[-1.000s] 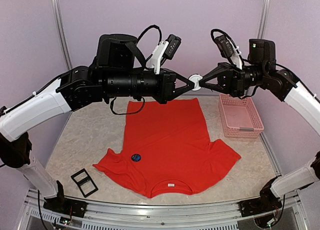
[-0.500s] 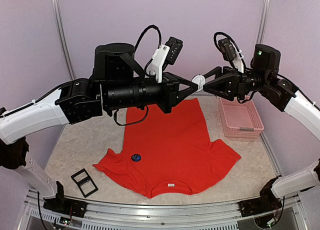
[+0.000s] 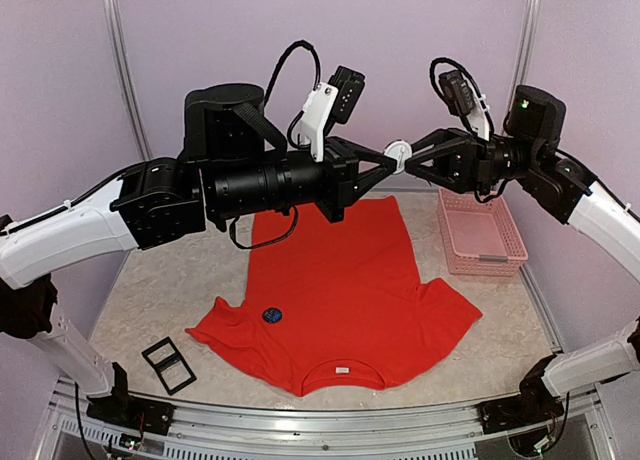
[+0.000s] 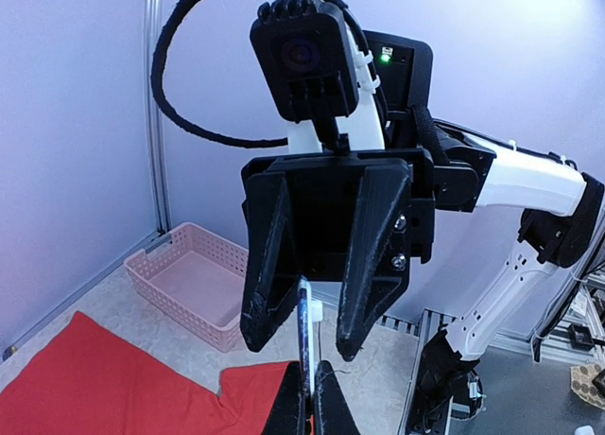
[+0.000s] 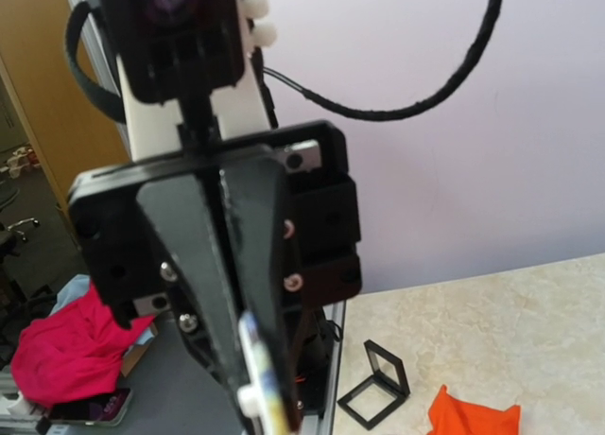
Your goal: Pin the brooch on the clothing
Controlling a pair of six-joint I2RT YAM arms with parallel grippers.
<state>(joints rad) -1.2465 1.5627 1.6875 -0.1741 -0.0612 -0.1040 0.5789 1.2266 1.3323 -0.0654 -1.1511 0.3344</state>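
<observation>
The red T-shirt (image 3: 330,280) lies flat on the table with its white label (image 3: 342,369) at the near neckline. A small dark blue round disc (image 3: 271,315) sits on its left chest. Both grippers meet high above the shirt's far hem. My left gripper (image 3: 387,162) is shut on a round white brooch (image 3: 396,154). In the left wrist view the brooch (image 4: 304,326) stands edge-on in my closed fingertips (image 4: 288,402). My right gripper (image 3: 404,160) is open. Its two fingers (image 4: 269,265) straddle the brooch without touching it. The brooch also shows in the right wrist view (image 5: 257,378).
A pink basket (image 3: 480,230) stands at the back right, beside the shirt. An open black case (image 3: 168,365) lies at the front left. The shirt's sleeve (image 5: 473,421) and the case (image 5: 375,383) show in the right wrist view.
Both grippers and the brooch have barely moved. The left gripper keeps hold of the brooch.
</observation>
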